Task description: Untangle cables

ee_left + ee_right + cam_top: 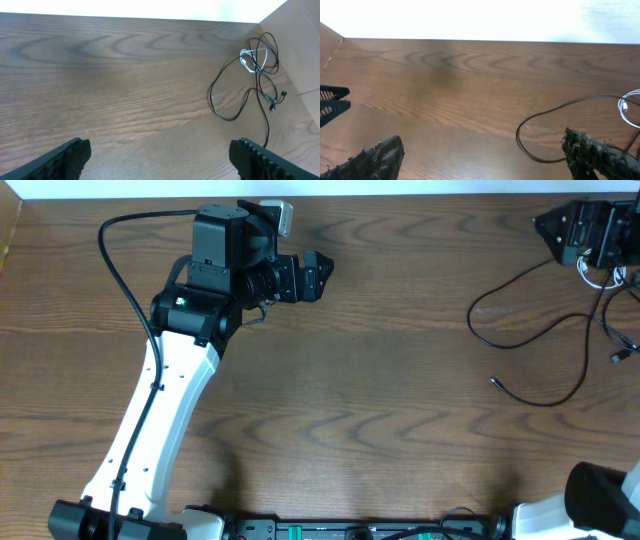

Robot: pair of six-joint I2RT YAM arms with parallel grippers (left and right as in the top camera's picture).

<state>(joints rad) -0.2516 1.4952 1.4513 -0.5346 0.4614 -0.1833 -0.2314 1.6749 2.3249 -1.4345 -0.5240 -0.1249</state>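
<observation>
Brown wood-grain counter [380, 400] fills the overhead view. The cables [545, 332] lie bunched at about three o'clock, thin black strands looping toward the middle, with one plug end [493, 381] loose at four o'clock. The left end effector [322, 275] hovers at eleven o'clock, released and empty, well apart from the heap. The right end effector [560, 230] sits at two o'clock, just beside the knot, and its fingers are hard to read from up here. The risk, as I judge it, is that one arm pulling alone slides the whole bundle along instead of parting it. From the left wrist, both fingers [65, 160] stand wide apart with bare wood between them. The tangle lies at two o'clock, with the white cord [246, 57] wound into the black loops close to the side board [300, 30]. A tug on the wrong strand there could tighten the crossing or jam a plug against that board. From the right wrist, the fingers are spread wide with nothing gripped. A black loop [555, 107] at four o'clock runs behind the finger on that side; I cannot tell whether they touch. Closing here could pinch two strands at once, or snag a cord on the finger's rough pad.
</observation>
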